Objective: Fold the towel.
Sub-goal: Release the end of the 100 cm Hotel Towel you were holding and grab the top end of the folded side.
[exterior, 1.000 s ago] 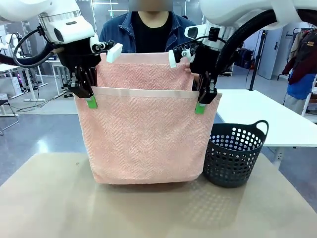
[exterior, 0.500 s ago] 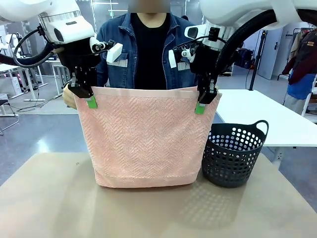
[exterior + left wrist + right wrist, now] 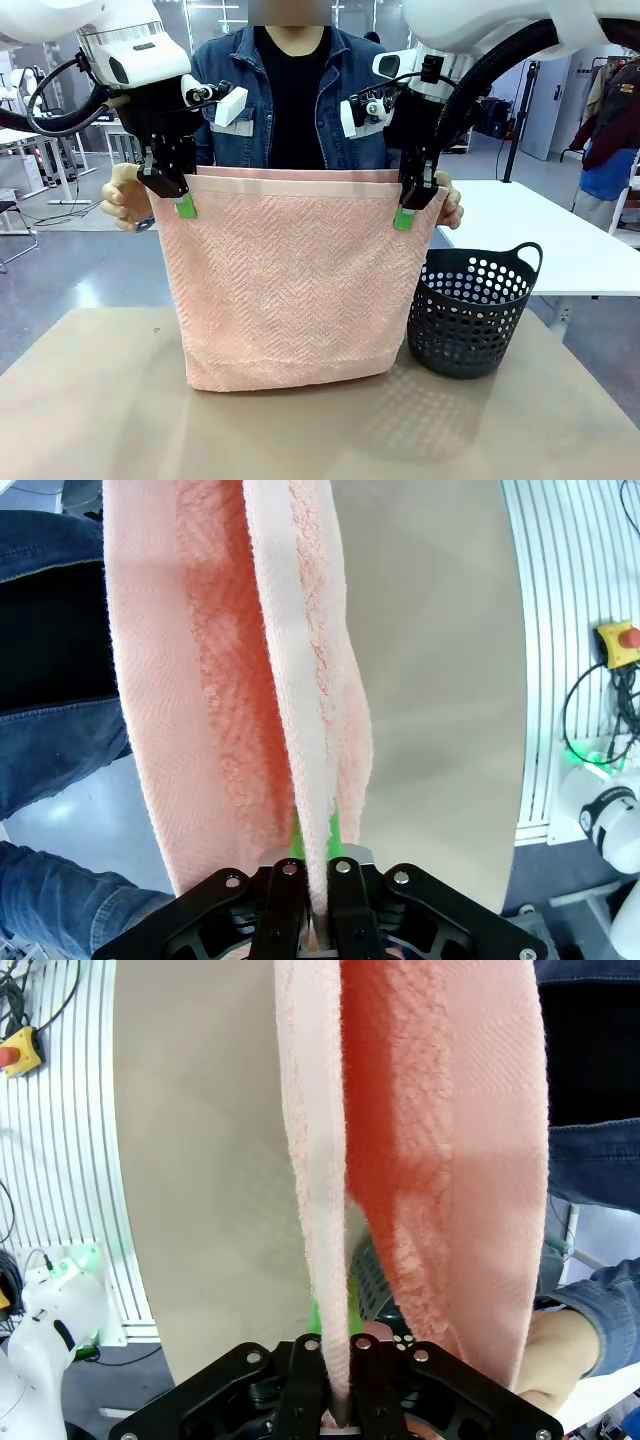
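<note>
One tan table [image 3: 100,420] lies under the towel [image 3: 290,290], white table [image 3: 540,240] beyond.

Pink towel [image 3: 290,290] doubled, hanging upright

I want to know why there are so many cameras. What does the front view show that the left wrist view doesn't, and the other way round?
Front view adds: the dark basket beside the hanging towel, the right pincer shut on a top corner, and the person's hands at the top edge. Left wrist view adds: a yellow box with a red button past the table's edge, and the towel seen edge-on in layers. Shared: the towel, the left pincer shut on it, the tan table and the person's denim clothes.
</note>
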